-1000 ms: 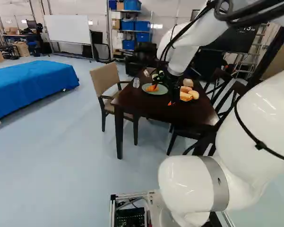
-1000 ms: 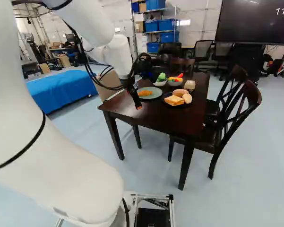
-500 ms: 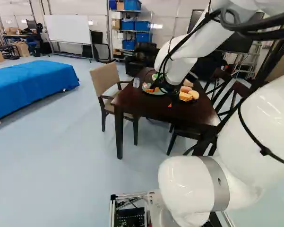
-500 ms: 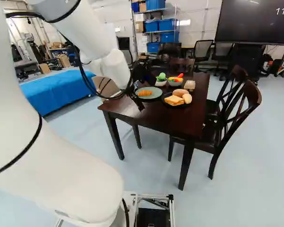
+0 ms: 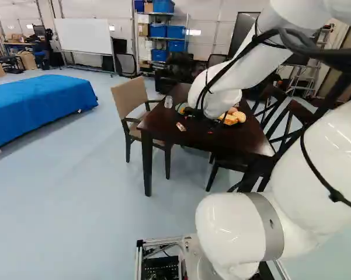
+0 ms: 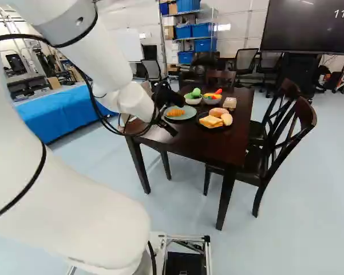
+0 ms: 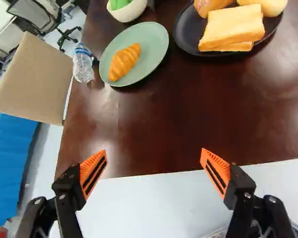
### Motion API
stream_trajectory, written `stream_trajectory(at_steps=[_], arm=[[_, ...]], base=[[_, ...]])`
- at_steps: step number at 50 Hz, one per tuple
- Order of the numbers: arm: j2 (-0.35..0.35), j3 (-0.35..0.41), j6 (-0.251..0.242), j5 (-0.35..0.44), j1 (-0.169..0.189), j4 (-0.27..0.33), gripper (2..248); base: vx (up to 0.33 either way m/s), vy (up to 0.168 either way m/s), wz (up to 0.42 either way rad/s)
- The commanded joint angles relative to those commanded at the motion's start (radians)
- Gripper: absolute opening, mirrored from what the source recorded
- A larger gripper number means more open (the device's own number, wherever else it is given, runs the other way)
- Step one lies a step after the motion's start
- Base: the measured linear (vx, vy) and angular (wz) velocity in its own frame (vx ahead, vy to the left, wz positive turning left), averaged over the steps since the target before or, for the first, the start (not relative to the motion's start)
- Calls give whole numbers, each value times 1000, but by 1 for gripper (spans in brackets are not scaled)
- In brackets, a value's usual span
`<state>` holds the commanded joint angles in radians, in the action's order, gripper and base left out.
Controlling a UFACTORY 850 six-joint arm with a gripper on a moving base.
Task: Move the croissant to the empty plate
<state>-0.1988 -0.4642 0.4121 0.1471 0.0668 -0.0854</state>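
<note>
In the right base view my gripper [image 6: 170,130] is over the near-left part of the table, close to the green plate [image 6: 190,113]. The wrist view has the gripper [image 7: 153,152] open over the table's edge, its orange pads wide apart with nothing between them. Ahead of it, towards one side, the golden croissant [image 7: 124,62] lies on the green plate [image 7: 156,42]. Beside that plate, a black plate [image 7: 184,39] holds bread slices [image 7: 233,27] and rolls.
A water bottle [image 7: 83,63] stands by the green plate, near a beige chair [image 7: 37,79]. Bowls [image 6: 212,99] of toy food and a small box [image 6: 229,103] are farther back. Dark chairs [image 6: 292,129] line the table's right side. A blue-covered table [image 5: 41,108] stands left.
The wrist has come lower and shifted left in the right base view, and the gripper has tilted. The base, croissant and plates have stayed in place.
</note>
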Motion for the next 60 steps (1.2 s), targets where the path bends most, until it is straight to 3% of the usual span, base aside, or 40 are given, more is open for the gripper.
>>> stream_trajectory(at_steps=[30,60], arm=[[-37,173,-189,334,-31,39,247],[-63,293,-320,564,-52,66,247]], base=[[0,0,0],[0,0,0]])
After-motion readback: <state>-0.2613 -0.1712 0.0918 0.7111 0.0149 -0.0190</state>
